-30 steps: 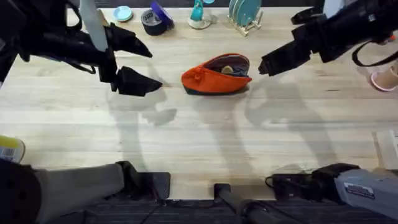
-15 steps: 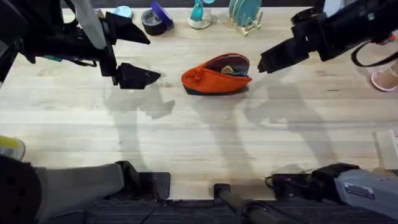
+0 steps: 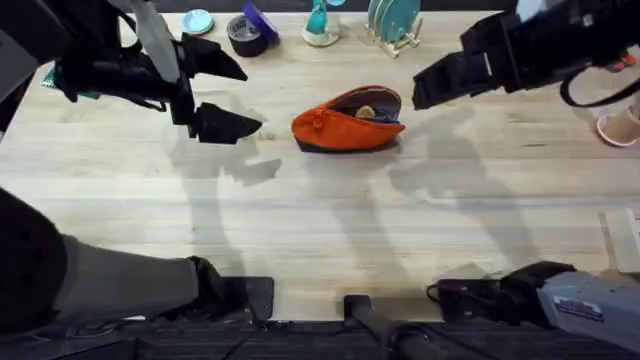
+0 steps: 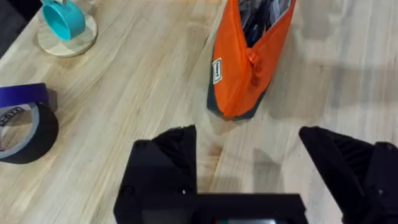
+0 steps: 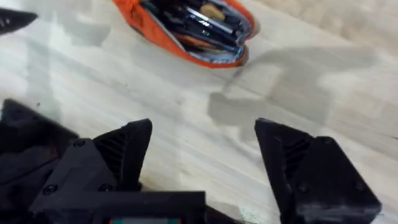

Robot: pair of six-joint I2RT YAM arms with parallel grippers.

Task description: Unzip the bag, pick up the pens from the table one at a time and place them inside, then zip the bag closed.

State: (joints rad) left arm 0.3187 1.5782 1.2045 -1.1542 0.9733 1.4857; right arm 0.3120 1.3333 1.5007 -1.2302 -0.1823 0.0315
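The orange bag (image 3: pixel 340 127) lies on the table (image 3: pixel 320 220) at centre back, its zipper open at the right end. Dark pens (image 5: pixel 200 23) lie inside the bag (image 5: pixel 158 31), their ends showing in the mouth. My left gripper (image 3: pixel 238 96) hovers just left of the bag, open, nothing between its fingers. In the left wrist view the bag (image 4: pixel 239 78) sits ahead of the left gripper (image 4: pixel 249 162). My right gripper (image 3: pixel 425 90) hangs off the bag's right end, and the right wrist view shows this gripper (image 5: pixel 205 149) open and holding nothing.
Along the back edge stand a tape roll (image 3: pixel 245 35), a teal cup on a wooden coaster (image 3: pixel 318 25) and a rack of plates (image 3: pixel 392 25). A pink cup (image 3: pixel 620 125) sits at the far right. Bare wood stretches in front of the bag.
The left gripper has shifted slightly and the right has kept its place, both staying open. The bag has not moved.
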